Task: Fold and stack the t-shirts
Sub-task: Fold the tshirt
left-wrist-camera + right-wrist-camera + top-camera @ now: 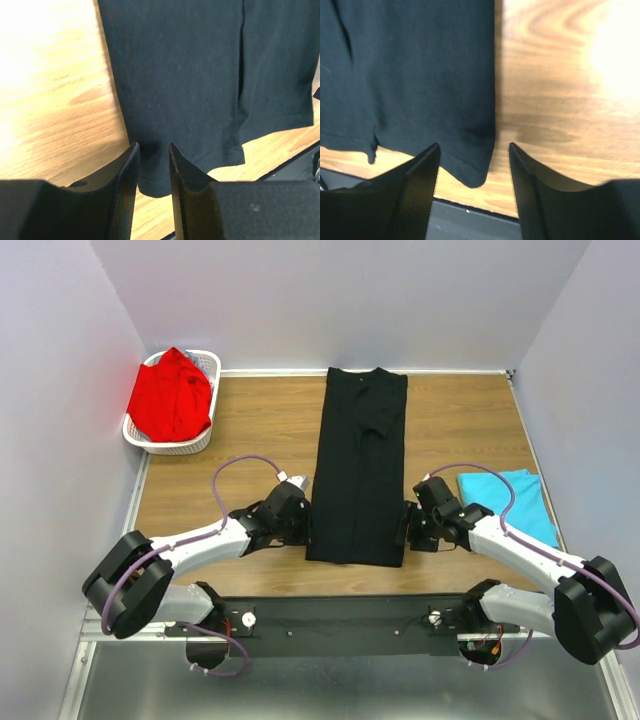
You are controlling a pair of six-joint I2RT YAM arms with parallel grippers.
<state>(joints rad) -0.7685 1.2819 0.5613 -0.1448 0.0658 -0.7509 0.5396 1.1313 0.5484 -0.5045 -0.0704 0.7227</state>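
Note:
The black t-shirt lies flat as a long narrow strip down the middle of the table. My left gripper hangs at its near left corner. In the left wrist view, the left gripper is open by a narrow gap over the black hem, and nothing is clamped. My right gripper is at the near right corner. Its view shows the right gripper open wide around the corner of the black cloth. A turquoise t-shirt lies at the right. A red t-shirt is heaped in the basket.
A white lattice basket stands at the back left corner of the wooden table. Grey walls close in the left, back and right sides. A black rail runs along the near edge between the arm bases.

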